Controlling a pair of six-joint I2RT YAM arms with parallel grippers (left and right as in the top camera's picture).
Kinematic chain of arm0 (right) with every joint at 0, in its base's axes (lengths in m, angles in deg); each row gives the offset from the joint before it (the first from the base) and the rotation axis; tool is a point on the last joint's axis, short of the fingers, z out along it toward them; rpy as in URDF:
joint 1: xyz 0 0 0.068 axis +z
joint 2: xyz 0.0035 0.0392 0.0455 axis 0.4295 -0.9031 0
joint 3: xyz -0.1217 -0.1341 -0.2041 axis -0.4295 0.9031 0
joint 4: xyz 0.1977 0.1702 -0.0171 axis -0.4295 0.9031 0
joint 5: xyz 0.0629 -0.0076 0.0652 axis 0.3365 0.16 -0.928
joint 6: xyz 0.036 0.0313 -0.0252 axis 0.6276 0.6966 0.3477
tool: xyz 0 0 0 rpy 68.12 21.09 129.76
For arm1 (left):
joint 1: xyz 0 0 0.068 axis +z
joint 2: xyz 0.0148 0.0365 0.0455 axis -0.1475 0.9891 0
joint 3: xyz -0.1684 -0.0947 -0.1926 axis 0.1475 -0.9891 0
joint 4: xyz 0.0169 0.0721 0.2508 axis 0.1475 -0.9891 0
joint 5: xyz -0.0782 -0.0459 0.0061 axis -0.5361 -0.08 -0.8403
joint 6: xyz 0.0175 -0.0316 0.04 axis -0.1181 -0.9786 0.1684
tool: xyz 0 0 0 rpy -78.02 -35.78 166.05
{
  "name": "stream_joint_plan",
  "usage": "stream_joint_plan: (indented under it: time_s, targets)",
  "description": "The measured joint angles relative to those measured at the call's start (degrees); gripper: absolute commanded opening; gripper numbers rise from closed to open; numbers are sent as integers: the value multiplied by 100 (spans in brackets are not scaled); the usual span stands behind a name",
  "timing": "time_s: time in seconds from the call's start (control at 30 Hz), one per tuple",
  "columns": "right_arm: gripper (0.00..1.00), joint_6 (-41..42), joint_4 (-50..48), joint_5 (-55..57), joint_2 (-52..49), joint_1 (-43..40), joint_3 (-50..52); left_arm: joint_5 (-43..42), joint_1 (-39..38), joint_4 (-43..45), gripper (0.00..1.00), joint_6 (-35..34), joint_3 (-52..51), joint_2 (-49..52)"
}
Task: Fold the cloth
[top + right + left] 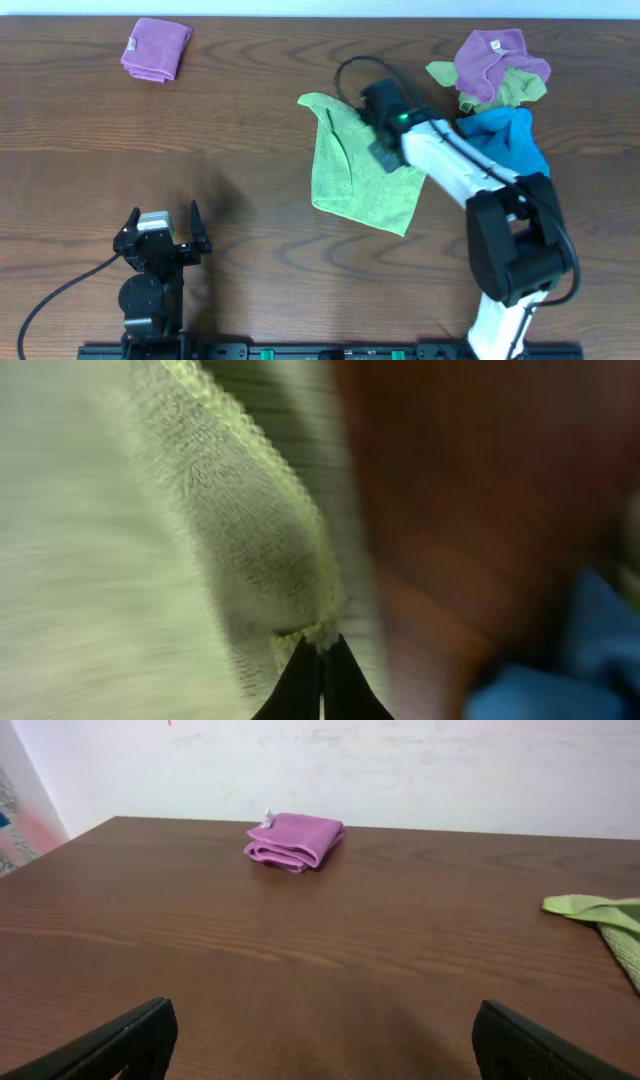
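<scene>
Item: green cloth [360,180], edge pinched in closed right gripper [320,645], rest flat beside it; fold apparently hardly started. Also left gripper [163,222], spread, empty.

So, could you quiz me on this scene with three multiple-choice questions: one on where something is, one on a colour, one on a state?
1. Where on the table is the folded purple cloth? A. far left B. near right C. dead centre
2. What colour is the spread cloth that the right gripper pinches? A. blue B. green C. purple
3. How is the left gripper? A. shut on a cloth B. open, empty C. out of view
Answers: 1 A, top left in the overhead view; 2 B, the wrist view shows fingertips shut on a green hem; 3 B, its fingers stand apart over bare wood.
</scene>
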State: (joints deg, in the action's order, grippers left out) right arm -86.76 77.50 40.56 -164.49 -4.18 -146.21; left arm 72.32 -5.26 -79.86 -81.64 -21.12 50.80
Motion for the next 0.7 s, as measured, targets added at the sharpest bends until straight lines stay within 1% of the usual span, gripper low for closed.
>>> stream_joint_plan:
  time_s: [0.07,0.1,0.13,0.17,0.2,0.27,0.4,0.43,0.5,0.57,0.6,0.63,0.7]
  targets:
    - [2,656,-170,476,0,-389,0,2,0,0,95,0,0,0]
    - [17,942,-223,658,0,-525,-2,0,0,0,95,0,0,0]
    - [60,1287,-286,813,0,-713,-2,0,0,0,95,0,0,2]
    - [99,1530,-374,909,0,-903,-4,2,0,0,95,0,0,0]
    - [99,1770,-431,951,0,-1069,-11,0,0,-2,95,0,0,0]
    - [99,1985,-437,975,0,-1204,-11,2,0,0,95,0,0,0]
    - [99,1991,-297,914,0,-1023,-13,0,0,0,95,0,0,2]
    - [91,1895,-190,745,7,-887,-13,0,0,0,95,0,0,2]
    - [79,1707,-114,468,55,-664,-13,2,0,0,95,0,0,0]
    - [77,1604,-87,164,166,-398,-13,0,0,0,95,0,0,0]
    - [75,1558,-85,-22,243,-278,-13,2,0,0,95,0,0,0]
    - [70,1499,-85,-229,323,-166,-13,2,0,-2,95,0,0,2]
    - [56,1375,-48,-872,505,31,-15,0,0,0,95,0,0,0]
